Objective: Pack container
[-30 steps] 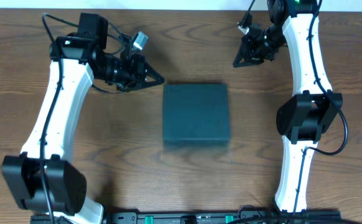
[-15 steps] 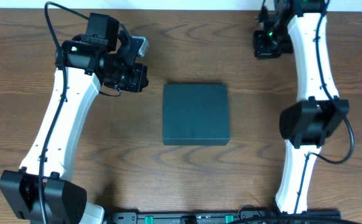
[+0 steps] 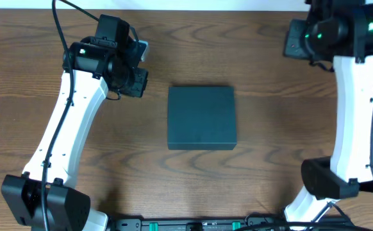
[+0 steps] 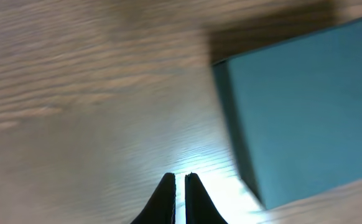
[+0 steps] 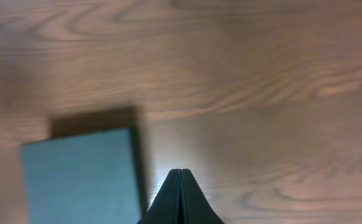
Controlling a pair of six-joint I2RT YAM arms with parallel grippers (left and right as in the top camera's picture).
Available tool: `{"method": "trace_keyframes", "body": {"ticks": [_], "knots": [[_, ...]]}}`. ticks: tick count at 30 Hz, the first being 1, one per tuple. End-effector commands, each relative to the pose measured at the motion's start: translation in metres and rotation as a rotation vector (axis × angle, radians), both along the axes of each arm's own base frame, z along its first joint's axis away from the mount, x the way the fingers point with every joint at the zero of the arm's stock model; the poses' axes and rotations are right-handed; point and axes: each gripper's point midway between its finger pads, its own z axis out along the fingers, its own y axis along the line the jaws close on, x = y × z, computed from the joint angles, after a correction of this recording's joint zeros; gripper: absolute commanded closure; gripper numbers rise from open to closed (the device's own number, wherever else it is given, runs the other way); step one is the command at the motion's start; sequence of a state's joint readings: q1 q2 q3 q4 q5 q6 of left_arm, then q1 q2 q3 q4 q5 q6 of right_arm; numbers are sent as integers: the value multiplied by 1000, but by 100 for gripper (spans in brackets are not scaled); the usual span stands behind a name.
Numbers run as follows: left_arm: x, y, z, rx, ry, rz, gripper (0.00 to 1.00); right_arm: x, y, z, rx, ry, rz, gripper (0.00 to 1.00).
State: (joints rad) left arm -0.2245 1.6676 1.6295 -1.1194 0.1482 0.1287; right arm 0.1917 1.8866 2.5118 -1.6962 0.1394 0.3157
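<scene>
The container is seen closed at the middle of the tabletop, with no loose items beside it. The left claw and right claw are pressed shut, empty, and held apart from it. Packing is judged complete.

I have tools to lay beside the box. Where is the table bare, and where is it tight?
Widest bare wood lies right of the container, up to the right arm. The table strips behind and in front of it are free too. Tightest is its left side: the left arm slants there, with the left pincer near the back-left corner.
</scene>
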Motion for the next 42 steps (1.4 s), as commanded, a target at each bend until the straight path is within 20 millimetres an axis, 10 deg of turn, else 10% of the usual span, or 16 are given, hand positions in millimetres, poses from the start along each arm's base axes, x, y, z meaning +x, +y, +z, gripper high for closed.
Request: {"method": "trace_keyframes", "body": {"ticks": [1, 17, 26, 38, 42], "knots": [[5, 35, 7, 185, -49, 66, 94, -4, 44, -19, 24, 61, 67, 99], [6, 137, 10, 297, -41, 434, 94, -36, 139, -154, -121, 298, 277, 99], [5, 143, 10, 289, -38, 463, 94, -55, 143, -238, -101, 410, 291, 99], [5, 143, 10, 289, -38, 463, 93, -72, 132, -295, -114, 452, 285, 97], [5, 143, 10, 290, -38, 462, 50, -65, 133, -293, -108, 421, 283, 97]]}}
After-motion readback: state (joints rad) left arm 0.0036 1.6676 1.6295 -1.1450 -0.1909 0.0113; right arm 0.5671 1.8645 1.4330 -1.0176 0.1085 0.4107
